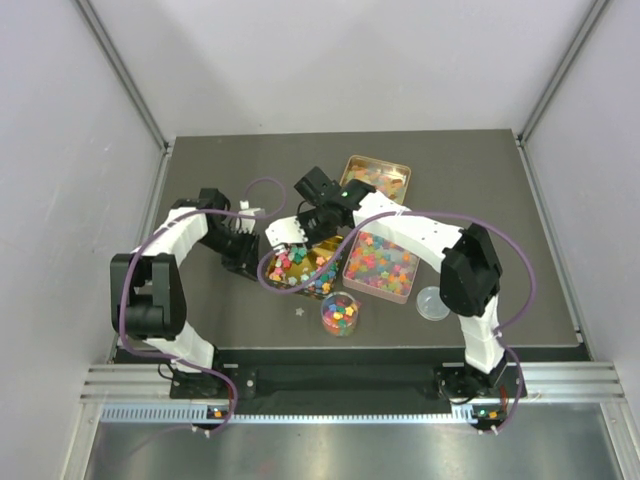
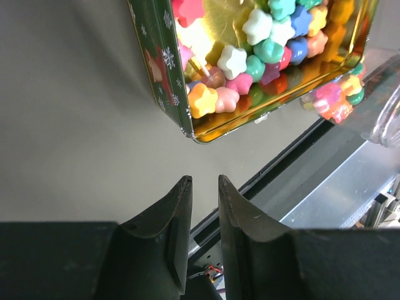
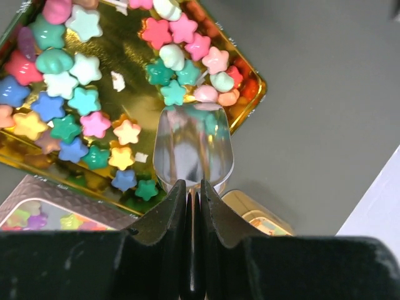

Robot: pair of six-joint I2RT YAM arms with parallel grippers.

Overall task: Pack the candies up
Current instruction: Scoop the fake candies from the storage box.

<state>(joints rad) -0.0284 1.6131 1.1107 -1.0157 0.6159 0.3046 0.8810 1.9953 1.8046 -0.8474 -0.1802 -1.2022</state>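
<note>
The right gripper has its jaws clenched on the handle of a clear plastic scoop. The scoop's bowl hangs over one corner of the gold-lined tin with green printed sides. The bowl looks empty to me, though reflections make it hard to be sure. Just past its lip lie the small star-shaped candies, pink, teal, blue, yellow and white, spread loosely over the tin's floor. The left gripper hangs near that tin's green wall without touching it, jaws a narrow gap apart with nothing between them.

Further out, more candies fill a pink rectangular tin to the right, a clear round cup in front, and a second gold tin beyond.

I'd judge these pieces light, hard and glossy, so they will skitter and roll rather than squash. They look too small for the fingers to pinch singly. Sliding the scoop under a cluster against the tin wall seems the better hold, with the scoop kept level on the way over.
</note>
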